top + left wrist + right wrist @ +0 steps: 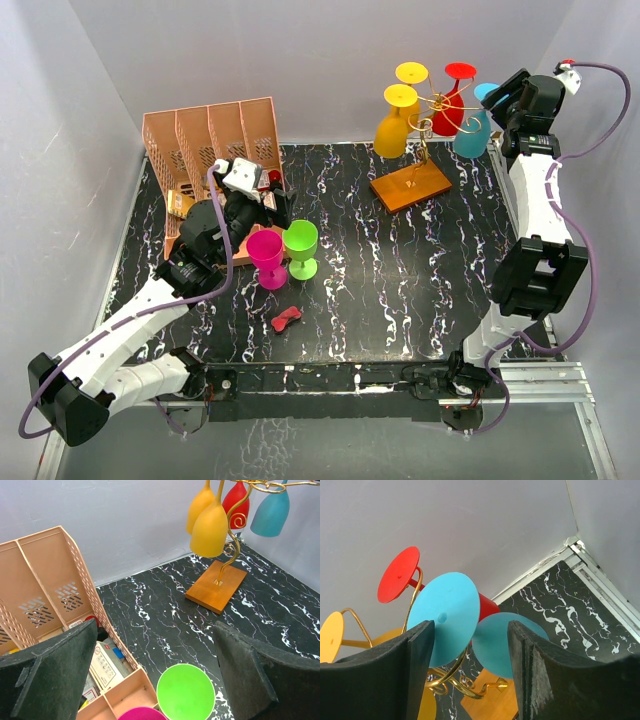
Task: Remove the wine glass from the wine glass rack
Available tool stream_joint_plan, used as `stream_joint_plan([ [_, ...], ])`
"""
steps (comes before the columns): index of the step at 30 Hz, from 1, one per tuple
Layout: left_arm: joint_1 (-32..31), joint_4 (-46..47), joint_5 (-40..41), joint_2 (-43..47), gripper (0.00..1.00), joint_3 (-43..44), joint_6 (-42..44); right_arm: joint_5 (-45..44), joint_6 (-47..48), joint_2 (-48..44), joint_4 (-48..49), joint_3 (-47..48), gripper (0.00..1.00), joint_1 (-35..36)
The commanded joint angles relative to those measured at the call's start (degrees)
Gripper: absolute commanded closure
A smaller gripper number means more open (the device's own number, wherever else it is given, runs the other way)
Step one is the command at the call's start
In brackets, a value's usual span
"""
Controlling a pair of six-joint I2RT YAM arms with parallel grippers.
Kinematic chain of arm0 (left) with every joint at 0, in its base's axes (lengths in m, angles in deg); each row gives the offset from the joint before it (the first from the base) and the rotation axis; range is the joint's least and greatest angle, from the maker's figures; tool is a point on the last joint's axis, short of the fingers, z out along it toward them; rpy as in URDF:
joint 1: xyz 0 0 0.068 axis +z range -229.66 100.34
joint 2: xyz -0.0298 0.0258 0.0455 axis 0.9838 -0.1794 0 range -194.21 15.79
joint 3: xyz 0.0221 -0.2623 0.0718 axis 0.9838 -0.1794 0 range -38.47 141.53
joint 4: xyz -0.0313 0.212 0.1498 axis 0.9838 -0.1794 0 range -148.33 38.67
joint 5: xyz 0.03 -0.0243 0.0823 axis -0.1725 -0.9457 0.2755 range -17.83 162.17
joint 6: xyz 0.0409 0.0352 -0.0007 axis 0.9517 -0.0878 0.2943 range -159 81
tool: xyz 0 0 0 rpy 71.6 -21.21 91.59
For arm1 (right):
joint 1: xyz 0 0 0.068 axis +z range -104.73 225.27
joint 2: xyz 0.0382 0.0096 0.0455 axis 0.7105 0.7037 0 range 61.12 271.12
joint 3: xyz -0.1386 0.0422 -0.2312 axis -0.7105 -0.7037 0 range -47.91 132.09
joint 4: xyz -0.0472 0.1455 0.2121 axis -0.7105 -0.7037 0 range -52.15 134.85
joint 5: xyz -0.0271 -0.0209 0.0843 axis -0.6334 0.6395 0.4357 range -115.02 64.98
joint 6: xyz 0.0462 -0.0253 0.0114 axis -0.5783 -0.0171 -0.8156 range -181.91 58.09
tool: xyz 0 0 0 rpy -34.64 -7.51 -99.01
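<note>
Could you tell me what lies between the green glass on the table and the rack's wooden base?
Only bare marbled tabletop separates the green glass from the wooden base, as the left wrist view shows.

**Hidden, cropped, unreadable**

Top view: the small red object point(287, 319) on the table is too small to name. The left arm point(205, 240) covers the near end of the pink file organiser point(205, 135).

Left wrist view: the top edge cuts the stems of the yellow glasses point(209, 527) and the spiral arms of the wine glass rack point(226, 565). The magenta cup point(142, 713) is cropped to a sliver at the bottom edge. The left gripper point(156, 629) fingers run off the bottom. Print on the packets point(106, 666) in the organiser is unreadable.

Right wrist view: the teal wine glass point(451, 615) has its bowl half hidden behind its own foot. The rack base shows only a corner. The right gripper point(472, 625) fingers are blurred, and contact with the glass cannot be told.
</note>
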Motion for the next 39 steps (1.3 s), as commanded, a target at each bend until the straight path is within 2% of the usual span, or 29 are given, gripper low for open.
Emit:
stream_joint_plan([
  [1, 0.35, 1.01, -0.34, 0.55, 0.03, 1.32, -0.15, -1.6, 1.79, -0.99, 4.29, 1.83, 0.38, -0.52],
  [14, 0.36, 1.36, 0.64, 1.01, 0.03, 0.97, 0.38, -0.91, 1.47, -0.69, 5.36, 0.75, 0.61, -0.52],
  [27, 0.55, 1.06, 0.67, 1.0, 0.03, 1.23, 0.3, 0.71, -1.01, 1.28, 5.93, 3.82, 0.85, -0.52],
  [31, 0.92, 1.09, 0.67, 1.23, 0.03, 1.21, -0.11, 0.76, -4.84, 0.83, 6.05, 4.03, 0.89, -0.56],
  [39, 1.7, 0.93, -0.17, 1.04, 0.04, 1.39, -1.04, 2.8, -18.87, -3.58, 10.32, -0.8, 0.92, -2.26],
])
